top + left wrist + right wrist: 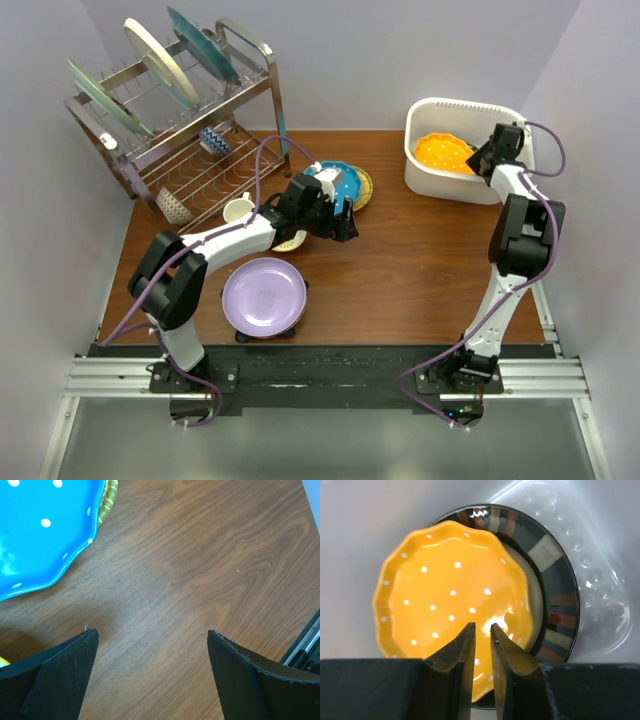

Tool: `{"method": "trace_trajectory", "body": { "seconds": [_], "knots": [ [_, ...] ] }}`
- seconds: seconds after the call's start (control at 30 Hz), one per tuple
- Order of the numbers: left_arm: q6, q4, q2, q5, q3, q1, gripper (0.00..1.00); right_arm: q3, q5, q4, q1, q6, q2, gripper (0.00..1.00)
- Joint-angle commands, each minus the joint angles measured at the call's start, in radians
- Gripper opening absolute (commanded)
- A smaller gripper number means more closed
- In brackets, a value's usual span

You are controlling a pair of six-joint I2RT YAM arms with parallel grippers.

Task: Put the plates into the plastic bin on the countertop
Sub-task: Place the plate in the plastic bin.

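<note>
Orange plate [450,605] in the bin [440,185]
It lies on a striped plate [560,595]; right gripper [482,626] narrow at its rim, hold unclear; left gripper [152,632] wide over the bench [200,555] beside a blue plate [40,535]

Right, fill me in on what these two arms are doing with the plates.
The right gripper hangs over the plastic bin, jaws barely parted above the orange dotted plate, which lies on a dark striped plate inside. The left gripper is wide open and empty over the countertop, beside the blue dotted plate. The lavender plate waits near the left arm's base, and three plates stand in the wire rack.
</note>
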Motion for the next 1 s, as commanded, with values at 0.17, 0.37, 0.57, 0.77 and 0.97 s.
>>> {"method": "trace_trajectory", "body": {
  "seconds": [0.17,0.37,0.57,0.77,0.97],
  "knots": [
    [0.017,0.014,-0.037,-0.010,0.012,0.000,0.95,-0.035,0.007,0.074,-0.006,0.008,-0.123,0.30],
    [0.017,0.017,-0.052,-0.014,-0.001,0.002,0.95,-0.052,-0.012,0.077,-0.006,0.013,-0.147,0.44],
    [0.015,0.021,-0.065,-0.019,-0.015,0.000,0.95,-0.063,-0.055,0.068,-0.006,0.020,-0.184,0.61],
    [0.015,0.022,-0.071,-0.021,-0.027,0.000,0.95,-0.118,-0.101,0.095,-0.002,0.042,-0.244,0.73],
    [0.015,0.025,-0.077,-0.025,-0.038,0.002,0.96,-0.153,-0.098,0.097,0.024,0.040,-0.307,0.86]
  ]
}}
